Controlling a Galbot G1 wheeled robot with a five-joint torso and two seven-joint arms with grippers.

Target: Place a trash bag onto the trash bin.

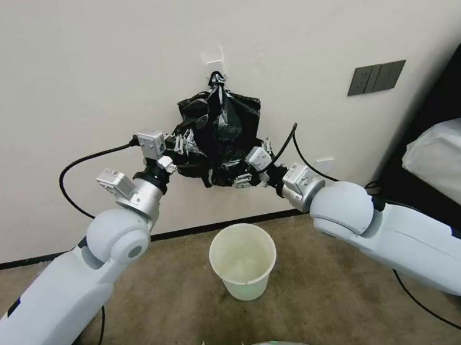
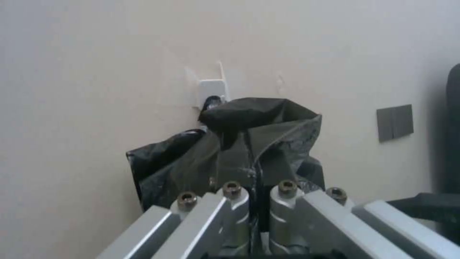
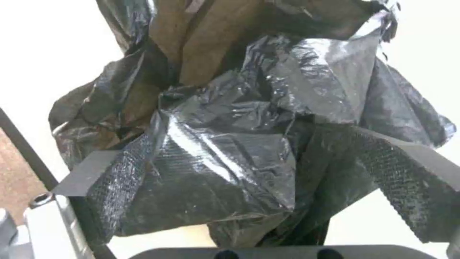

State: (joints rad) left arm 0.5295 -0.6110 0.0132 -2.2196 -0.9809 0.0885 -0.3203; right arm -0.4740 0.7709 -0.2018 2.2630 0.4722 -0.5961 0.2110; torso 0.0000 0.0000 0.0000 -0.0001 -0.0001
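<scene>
Black bags [image 1: 223, 132] hang bunched from a wall hook [image 1: 216, 77], so both arms reach up. Left gripper [image 1: 182, 144] is pinched on film at the bundle's side; right gripper [image 1: 243, 177], fingers apart w/ plastic between, works the underside to free 1 trash bag. Trash bin [image 1: 243, 260] waits on the floor directly below, bare, approx. centred betw. the arms.

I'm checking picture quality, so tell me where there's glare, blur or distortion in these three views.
Head view: no visible bending along the baseboard, and lighting is even on the trash bin. Left wrist view: soft focus, with the left gripper blurred close up. Right wrist view: glare streaks on the black bags between the right gripper's pads, against a washed-out wall.
</scene>
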